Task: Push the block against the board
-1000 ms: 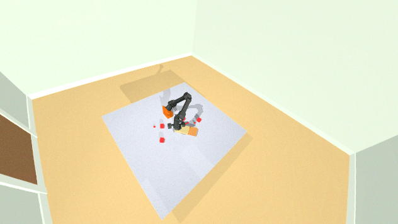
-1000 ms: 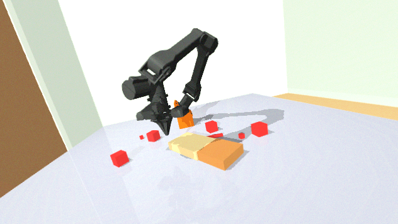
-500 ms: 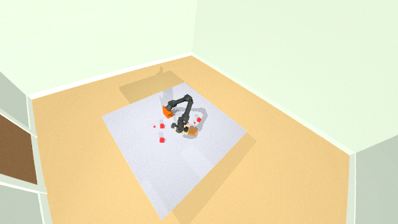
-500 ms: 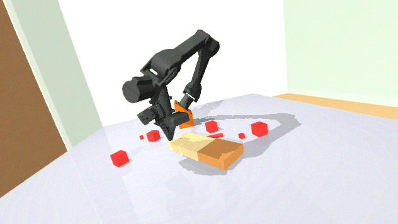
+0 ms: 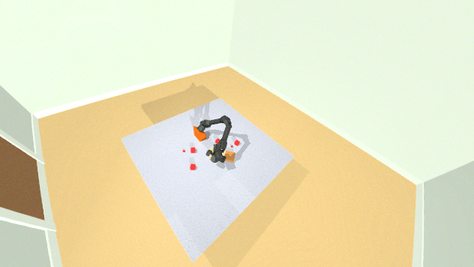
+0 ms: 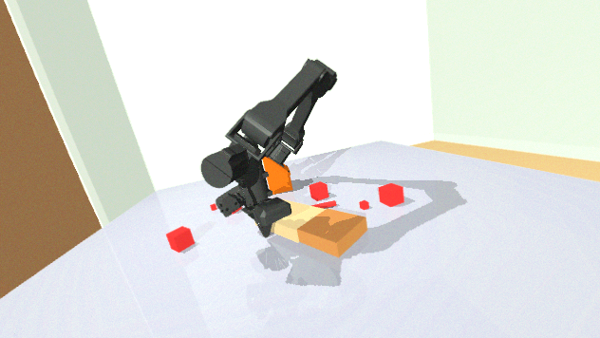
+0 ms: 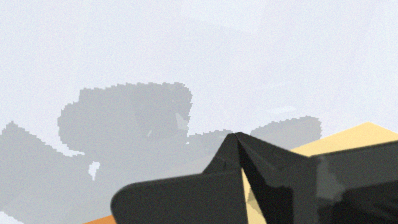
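Note:
A pale yellow square block (image 6: 289, 225) (image 5: 226, 154) (image 7: 350, 138) lies flat on the grey mat (image 6: 427, 266). One of its sides lies against the orange-brown board (image 6: 332, 230) (image 5: 230, 156), and the two look like one long slab. My gripper (image 6: 265, 232) (image 5: 214, 159) (image 7: 234, 139) is shut and empty. Its tips point down at the mat, at the block's end farthest from the board, and seem to touch it. The arm hides part of the block in the top view.
Several small red cubes lie around, such as one cube (image 6: 180, 238) at the front left and two cubes (image 6: 318, 190) (image 6: 391, 194) behind the board. A thin red strip (image 6: 326, 205) lies just behind the block. An orange wedge (image 6: 278, 177) (image 5: 199, 133) sits by the arm's base.

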Action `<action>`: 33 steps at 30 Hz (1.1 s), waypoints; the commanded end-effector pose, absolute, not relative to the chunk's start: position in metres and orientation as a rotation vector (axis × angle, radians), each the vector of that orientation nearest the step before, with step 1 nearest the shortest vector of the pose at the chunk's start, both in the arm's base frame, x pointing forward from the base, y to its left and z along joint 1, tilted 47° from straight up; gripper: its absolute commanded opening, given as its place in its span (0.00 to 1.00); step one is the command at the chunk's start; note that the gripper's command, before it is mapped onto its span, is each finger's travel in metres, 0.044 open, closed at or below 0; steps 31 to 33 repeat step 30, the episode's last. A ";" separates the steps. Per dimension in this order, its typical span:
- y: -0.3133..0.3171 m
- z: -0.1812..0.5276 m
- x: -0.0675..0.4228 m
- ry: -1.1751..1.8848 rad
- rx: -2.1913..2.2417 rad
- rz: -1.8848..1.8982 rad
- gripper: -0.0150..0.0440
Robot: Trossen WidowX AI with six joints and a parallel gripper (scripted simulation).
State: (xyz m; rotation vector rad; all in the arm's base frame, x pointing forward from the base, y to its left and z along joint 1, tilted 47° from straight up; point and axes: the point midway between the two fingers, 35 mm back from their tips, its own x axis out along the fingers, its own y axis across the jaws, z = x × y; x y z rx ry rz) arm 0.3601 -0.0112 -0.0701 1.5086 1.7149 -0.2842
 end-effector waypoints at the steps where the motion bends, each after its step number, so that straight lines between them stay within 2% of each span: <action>1: -0.010 -0.074 0.359 1.709 1.524 -0.291 0.25; 33: -0.002 -0.065 0.355 1.710 1.524 -0.291 0.25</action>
